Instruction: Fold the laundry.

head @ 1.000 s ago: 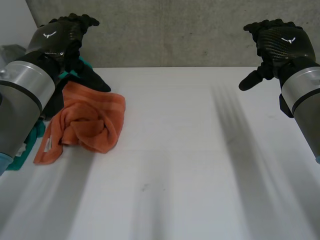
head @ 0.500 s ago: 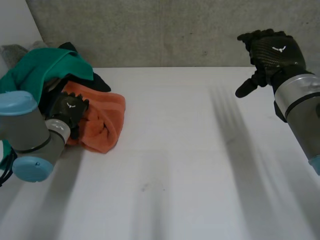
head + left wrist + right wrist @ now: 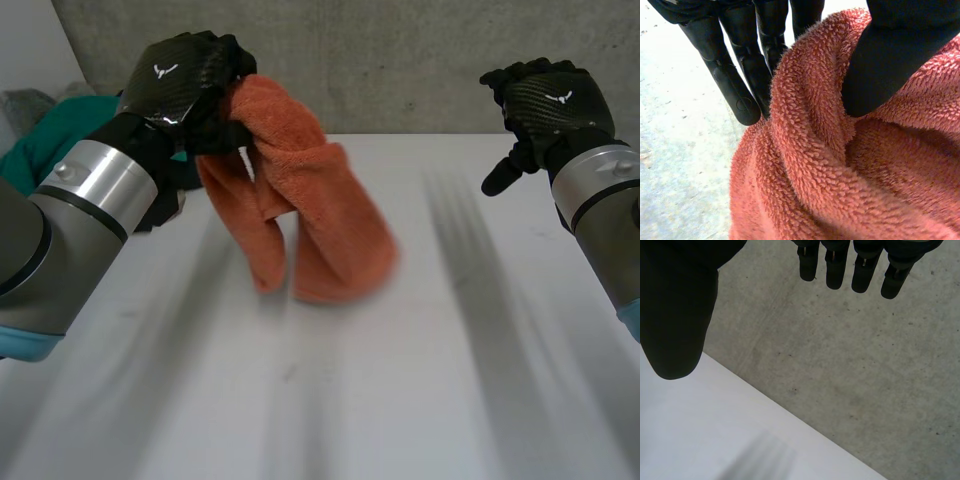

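No words or numbers can be read, only small marks on the hands
A white emblem [image 3: 162, 70] shaped like spread wings stands on the glossy back of the left hand [image 3: 190, 95], and a matching emblem [image 3: 561, 97] stands on the back of the right hand [image 3: 545, 115]; in the left wrist view a faint round stamp [image 3: 743, 104] is pressed into one finger [image 3: 727, 75] near its tip, too faint to make out
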Motion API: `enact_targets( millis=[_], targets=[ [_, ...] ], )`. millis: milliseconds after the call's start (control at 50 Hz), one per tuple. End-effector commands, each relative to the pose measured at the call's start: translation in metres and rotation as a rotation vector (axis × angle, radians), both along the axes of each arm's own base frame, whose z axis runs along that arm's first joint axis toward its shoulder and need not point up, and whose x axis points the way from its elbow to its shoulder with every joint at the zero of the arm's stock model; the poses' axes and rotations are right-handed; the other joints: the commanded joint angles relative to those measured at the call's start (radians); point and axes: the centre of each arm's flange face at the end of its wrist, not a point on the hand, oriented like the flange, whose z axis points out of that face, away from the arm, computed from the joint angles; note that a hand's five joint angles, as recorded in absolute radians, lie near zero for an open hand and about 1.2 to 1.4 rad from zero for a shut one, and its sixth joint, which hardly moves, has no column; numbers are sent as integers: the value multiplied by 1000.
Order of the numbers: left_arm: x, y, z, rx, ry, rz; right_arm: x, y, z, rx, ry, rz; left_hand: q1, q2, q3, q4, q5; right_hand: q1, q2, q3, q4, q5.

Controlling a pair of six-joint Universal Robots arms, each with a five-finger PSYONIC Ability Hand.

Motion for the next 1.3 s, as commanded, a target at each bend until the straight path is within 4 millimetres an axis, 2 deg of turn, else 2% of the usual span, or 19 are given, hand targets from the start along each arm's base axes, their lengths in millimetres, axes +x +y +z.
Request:
enact_targets(
  millis=[20, 80, 100, 200, 220, 240, 340, 440, 500, 560, 640, 720, 800, 920, 980, 1060, 1200, 1280, 1300],
  targets=[
    [-11, -14, -52, 78, -156, 14, 0, 1, 2, -13, 73, -1, 308, 216, 225, 200, 291, -57, -38, -32, -33, -42],
    [-13, -19, -81, 130, -264, 21, 2, 3, 1, -18, 107, 15, 308, 216, 225, 200, 291, -57, -38, -32, -33, -42],
    [-15, -20, -97, 159, -331, 20, 2, 3, 0, -19, 115, 22, 288, 196, 205, 180, 271, -57, -38, -32, -33, -42],
    [-21, -23, -136, 253, -449, 50, 5, 5, -10, 17, 185, 64, 0, -92, -82, -108, -16, -57, -38, -32, -33, -42],
    [-21, -24, -140, 267, -458, 68, 5, 6, -17, 47, 219, 71, -99, -191, -182, -207, -116, -57, -38, -32, -33, -42],
    [-19, -29, -146, 290, -471, 117, 5, 6, -21, 63, 235, 75, -344, -436, -427, -452, -361, -57, -38, -32, -33, -42],
    [-12, -32, -145, 300, -481, 208, 6, 16, -35, 159, 326, 105, -699, -791, -781, -807, -715, -57, -38, -32, -33, -42],
    [-2, -23, -117, 257, -453, 248, 0, 32, -51, 312, 378, 127, -749, -841, -831, -857, -765, -57, -38, -32, -33, -42],
    [7, -10, -113, 257, -465, 252, -6, 48, -69, 441, 410, 150, -778, -870, -861, -886, -795, -57, -38, -32, -33, -42],
    [14, 4, -118, 283, -483, 249, -11, 59, -87, 514, 427, 163, -784, -876, -867, -892, -801, -57, -38, -32, -33, -42],
    [22, 16, -134, 327, -516, 242, -12, 73, -106, 543, 419, 181, -784, -876, -867, -892, -801, -57, -38, -32, -33, -42],
    [23, 17, -150, 351, -541, 238, -7, 92, -122, 553, 389, 222, -784, -876, -867, -892, -801, -57, -38, -32, -33, -42],
    [24, 8, -170, 373, -549, 243, 2, 117, -131, 552, 352, 283, -772, -864, -855, -880, -789, 33, 51, 57, 56, 47],
    [20, -12, -176, 339, -523, 260, 16, 154, -137, 482, 317, 372, -732, -824, -814, -840, -748, 45, 63, 69, 68, 59],
    [16, -18, -179, 328, -517, 259, 22, 165, -139, 439, 307, 405, -661, -753, -744, -769, -678, 45, 63, 69, 68, 59],
    [8, -29, -184, 311, -512, 261, 27, 168, -142, 393, 308, 391, -421, -513, -503, -529, -437, 42, 60, 66, 65, 56],
    [2, -39, -191, 303, -524, 262, 31, 162, -150, 352, 326, 339, 245, 153, 163, 137, 229, 71, 89, 96, 94, 85],
    [1, -41, -190, 285, -536, 265, 33, 155, -160, 359, 338, 328, 308, 216, 225, 200, 291, 338, 356, 362, 361, 352],
    [1, -40, -189, 279, -538, 264, 35, 153, -162, 360, 342, 328, 308, 216, 225, 200, 291, 478, 496, 502, 501, 492]
  ],
)
